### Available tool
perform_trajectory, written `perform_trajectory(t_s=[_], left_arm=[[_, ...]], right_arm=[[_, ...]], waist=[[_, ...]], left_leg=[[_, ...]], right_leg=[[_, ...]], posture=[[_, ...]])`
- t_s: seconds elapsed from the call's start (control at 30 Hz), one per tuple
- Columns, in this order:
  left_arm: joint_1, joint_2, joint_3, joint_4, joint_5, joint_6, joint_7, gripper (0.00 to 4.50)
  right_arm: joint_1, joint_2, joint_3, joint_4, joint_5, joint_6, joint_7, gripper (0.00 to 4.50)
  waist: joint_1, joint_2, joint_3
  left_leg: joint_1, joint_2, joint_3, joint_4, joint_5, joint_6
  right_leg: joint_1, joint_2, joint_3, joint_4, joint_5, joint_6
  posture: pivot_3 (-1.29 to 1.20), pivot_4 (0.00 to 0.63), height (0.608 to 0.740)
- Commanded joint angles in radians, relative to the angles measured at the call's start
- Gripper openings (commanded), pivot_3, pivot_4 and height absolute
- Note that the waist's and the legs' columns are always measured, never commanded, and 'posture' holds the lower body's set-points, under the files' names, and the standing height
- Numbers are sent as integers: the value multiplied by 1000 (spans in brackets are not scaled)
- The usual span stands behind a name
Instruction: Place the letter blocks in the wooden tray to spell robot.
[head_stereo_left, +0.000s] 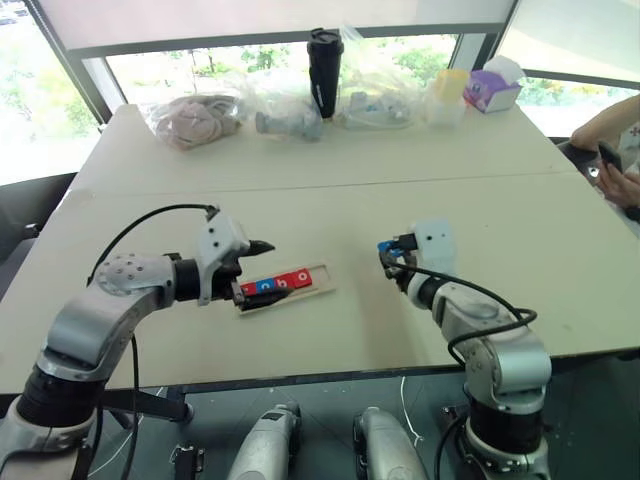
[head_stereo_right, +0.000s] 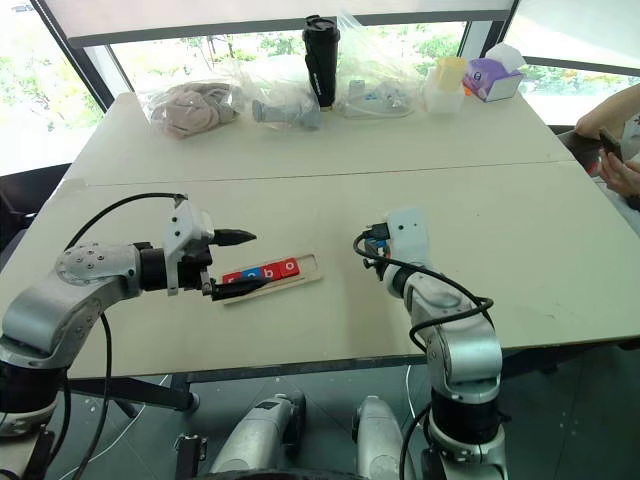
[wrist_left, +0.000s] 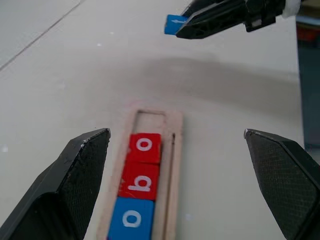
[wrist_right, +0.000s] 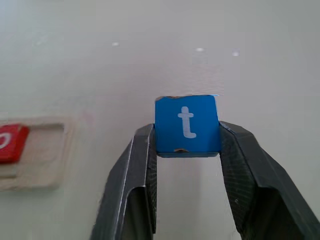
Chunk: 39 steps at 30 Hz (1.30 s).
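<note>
The right gripper (wrist_right: 186, 145) is clamped on the side edges of a blue "t" block (wrist_right: 186, 125), held above the table (head_stereo_left: 480, 200). It looks light, rigid and smooth, so likely slippery. The left gripper (wrist_left: 177, 165) hangs spread wide over the wooden tray (wrist_left: 174, 165), whose end slot beside the red "o" (wrist_left: 145, 147) is free.

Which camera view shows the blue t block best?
The right wrist view: the t block faces the camera, letter readable, pinched between the right gripper fingers. In the left wrist view it is a blue corner at the fingertips; in the eye views only a small blue spot.
</note>
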<state>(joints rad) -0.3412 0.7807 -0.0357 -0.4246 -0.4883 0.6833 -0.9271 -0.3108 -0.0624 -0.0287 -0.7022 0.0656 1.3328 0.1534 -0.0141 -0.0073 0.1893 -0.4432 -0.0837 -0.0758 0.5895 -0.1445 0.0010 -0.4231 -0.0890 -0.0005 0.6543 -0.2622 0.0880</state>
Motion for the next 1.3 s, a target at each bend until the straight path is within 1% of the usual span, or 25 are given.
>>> perform_trajectory(t_s=[0.03,0.27,0.3,0.33,0.37,0.43,0.47,0.57,0.63,0.7,0.77,0.8,0.83,0.87,0.93,1.07,1.3], left_arm=[[-4,22,-35,-25,25,-31,-27,4500],[-32,-1,-69,3,45,-37,-26,4500],[-33,-3,-69,4,46,-37,-27,4500],[-33,-5,-69,4,47,-37,-27,4500],[-34,-6,-69,4,48,-37,-27,4500],[-25,2,-64,5,53,-39,-30,4500],[-20,7,-60,4,53,-39,-32,4500],[-10,24,-45,4,51,-38,-41,4500],[-6,39,-35,7,47,-41,-52,4500],[-4,59,-26,10,40,-44,-73,4500],[-2,84,-20,10,29,-51,-108,4500],[-1,93,-18,9,25,-54,-121,4500],[-2,98,-14,10,19,-70,-139,4500],[-4,99,-11,12,15,-81,-151,4500],[-18,93,-18,19,32,-106,-152,4500],[-26,79,-42,-1,43,-93,-134,4500],[-8,66,-42,-32,44,-61,-81,4500]], right_arm=[[-1,28,-5,-65,-2,109,-44,1159],[13,32,26,-36,3,211,-75,1159],[14,33,25,-32,5,219,-75,2219],[13,34,25,-30,8,225,-73,2515],[11,33,24,-29,10,228,-72,3187],[1,17,27,-31,18,216,-59,4101],[-7,1,27,-35,27,201,-44,4406],[-35,-102,15,-63,90,110,65,4406],[-26,-252,20,-75,149,8,203,4406],[16,-424,10,-68,205,-161,386,4406],[94,-579,-13,-20,235,-396,591,4406],[122,-621,-23,8,247,-473,646,4406],[149,-679,-8,87,218,-597,707,4406],[166,-715,4,147,197,-684,743,4406],[164,-751,29,296,165,-833,797,4406],[80,-717,89,546,129,-1005,842,4406],[-53,-684,149,838,91,-1196,942,4406]], waist=[[2,0,0],[2,0,0],[1,0,0],[0,0,0],[0,0,0],[0,0,0],[0,0,0],[0,0,0],[4,0,0],[5,0,0],[3,-1,0],[3,-1,0],[2,-1,0],[0,-1,0],[-2,-1,0],[0,-1,0],[5,-1,0]], left_leg=[[1,1,0,0,0,0],[-2,1,0,-1,0,0],[-2,1,0,-2,0,0],[-2,1,0,-2,0,0],[-2,1,0,-2,1,1],[-1,1,0,-2,0,1],[-1,1,0,-2,0,0],[-1,1,0,-1,0,0],[-1,1,0,-1,0,0],[-1,1,0,0,0,1],[-1,1,0,0,-1,2],[0,2,0,0,-2,3],[0,2,0,0,-2,3],[1,3,0,0,-2,3],[1,4,0,0,-2,4],[0,5,0,2,-2,4],[0,5,1,2,-2,6]], right_leg=[[0,0,-1,-2,0,-1],[-1,0,-2,-6,1,0],[-1,0,-2,-5,1,0],[0,0,-2,-5,1,0],[1,0,-2,-5,1,0],[0,1,-2,-5,1,0],[0,1,-2,-5,1,0],[0,1,-2,-5,1,0],[1,0,-2,-6,1,0],[2,0,-4,-8,1,0],[8,0,-5,-11,0,1],[10,0,-5,-13,0,1],[12,0,-6,-15,0,1],[13,0,-7,-16,0,1],[14,0,-7,-20,1,0],[15,0,-7,-23,4,0],[15,1,-8,-23,4,1]], posture=[[0,150,740],[0,150,740],[0,150,740],[0,150,740],[0,150,740],[0,150,740],[0,150,740],[0,150,740],[0,150,740],[0,150,740],[0,150,740],[0,150,740],[0,150,740],[0,150,740],[0,150,740],[0,150,740],[0,150,740]])
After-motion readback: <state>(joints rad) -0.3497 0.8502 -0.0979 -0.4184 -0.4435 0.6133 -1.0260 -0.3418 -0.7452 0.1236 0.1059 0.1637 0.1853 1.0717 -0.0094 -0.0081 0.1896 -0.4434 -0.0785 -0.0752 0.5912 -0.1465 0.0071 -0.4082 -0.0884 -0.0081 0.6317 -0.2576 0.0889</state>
